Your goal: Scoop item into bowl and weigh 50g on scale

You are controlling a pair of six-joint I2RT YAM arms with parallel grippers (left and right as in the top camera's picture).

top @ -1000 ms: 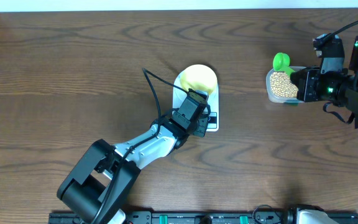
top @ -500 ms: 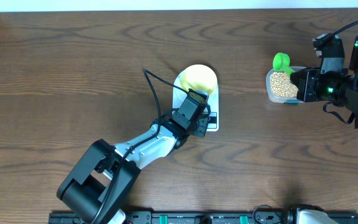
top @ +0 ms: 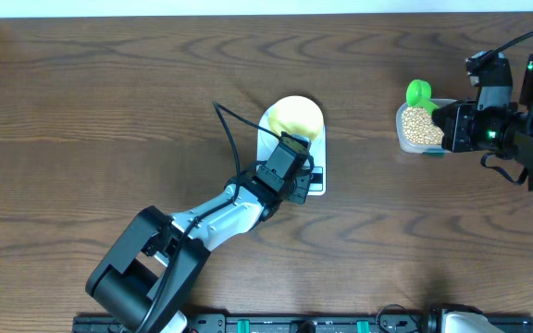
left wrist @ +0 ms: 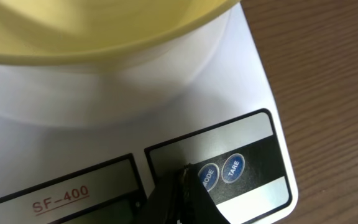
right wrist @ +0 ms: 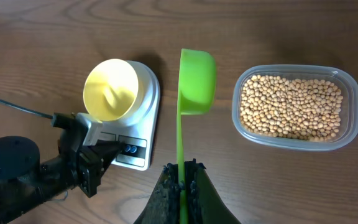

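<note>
As bowl (right wrist: pixel 112 90) tops it, scale (right wrist: pixel 152 102) points buttons (right wrist: pixel 131 149) nearward.

Empty pale yellow bowl (right wrist: pixel 110 90) upright on white scale (left wrist: pixel 55 143); tan beans (right wrist: pixel 291 107) massed well apart rightward.

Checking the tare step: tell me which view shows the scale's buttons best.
Left wrist: the buttons sit close up, MODE and TARE readable. Right wrist shows them as tiny dots; overhead, the left arm mostly covers that panel.
</note>
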